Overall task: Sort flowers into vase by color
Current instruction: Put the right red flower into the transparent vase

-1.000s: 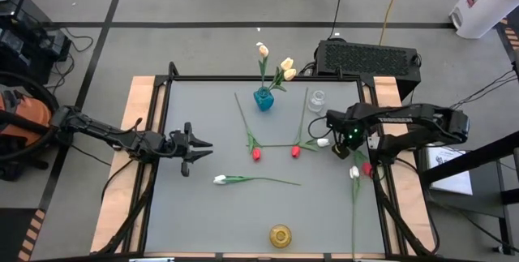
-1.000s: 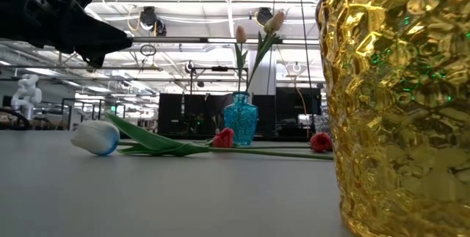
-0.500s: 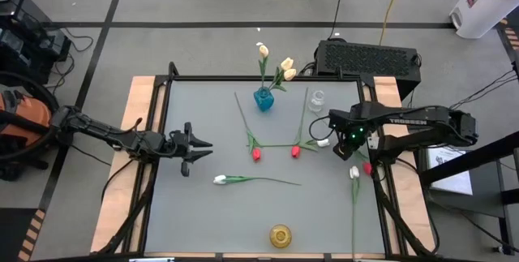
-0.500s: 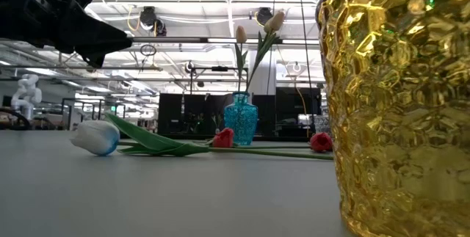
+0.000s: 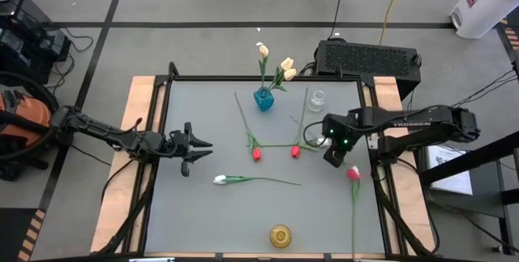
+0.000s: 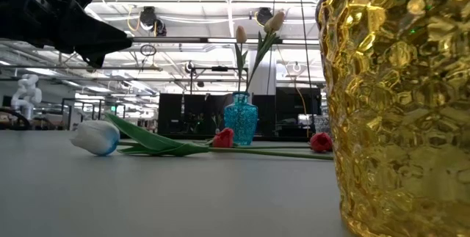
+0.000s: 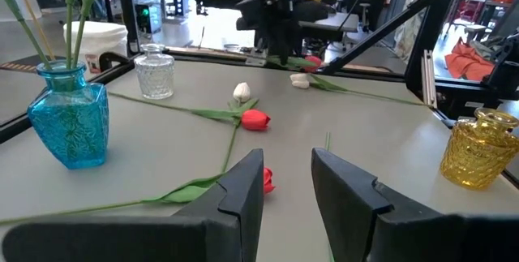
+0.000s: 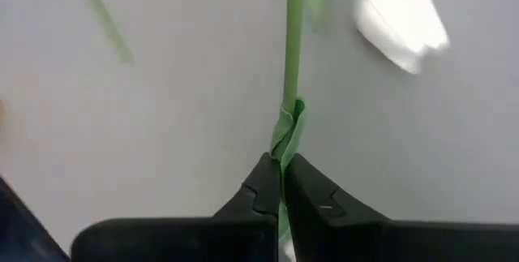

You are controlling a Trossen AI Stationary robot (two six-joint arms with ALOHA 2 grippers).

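My right gripper (image 5: 332, 155) hangs over the table's right side, shut on the thin green stem of a red flower, whose bud (image 5: 353, 173) sits just to its near right. A white flower (image 5: 322, 140) lies on the table beside it. My left gripper (image 5: 199, 144) waits open and level at the left, with nothing between its fingers (image 7: 243, 189). The blue vase (image 5: 263, 98) at the far middle holds three cream-yellow flowers (image 5: 286, 64). Two red flowers (image 5: 256, 154) (image 5: 295, 150) and another white flower (image 5: 220, 179) lie on the table. My right gripper pinches the red flower's stem (image 8: 285, 144) between its two fingertips (image 8: 259, 189), where a leaf is folded around it. The fingers come from above, slanting steeply down. The red bud (image 7: 312, 62) is raised above a white bud (image 7: 300, 81) lying on the table.
A small clear vase (image 5: 316, 100) stands at the far right. A gold vase (image 5: 280, 235) stands at the near middle and fills the right of the low view (image 6: 396, 105). A long stem (image 5: 354, 221) lies along the right edge. The near left of the table is bare.
My right gripper has risen and drifted toward the table's left, rolling a little and staying shut. The red flower has come with it. Its bud has shifted from the right edge leftward, over the white bud there.
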